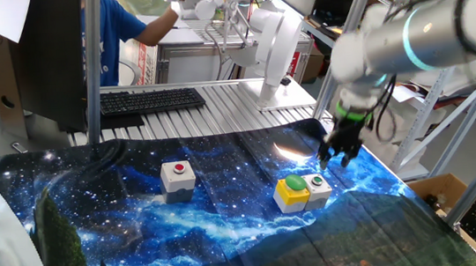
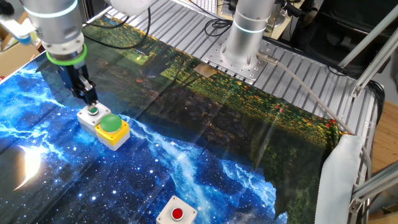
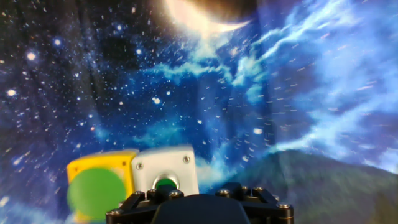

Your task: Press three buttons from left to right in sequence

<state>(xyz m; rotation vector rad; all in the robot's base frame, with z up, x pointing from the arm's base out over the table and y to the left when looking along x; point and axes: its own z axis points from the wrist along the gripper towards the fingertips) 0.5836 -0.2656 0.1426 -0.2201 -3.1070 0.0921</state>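
Black gripper (image 2: 90, 99) hovers just above small grey box (image 2: 92, 116); opening cannot be told.

Two fixed views from opposite sides, hand view close, blurred, perhaps downward

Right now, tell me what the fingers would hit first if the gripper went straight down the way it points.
Most likely the small grey box with the tiny green button; the gripper hangs just above it. Exact depth is unclear.

Two box switches (image 1: 303, 190) touching, third (image 1: 178, 176) well apart.
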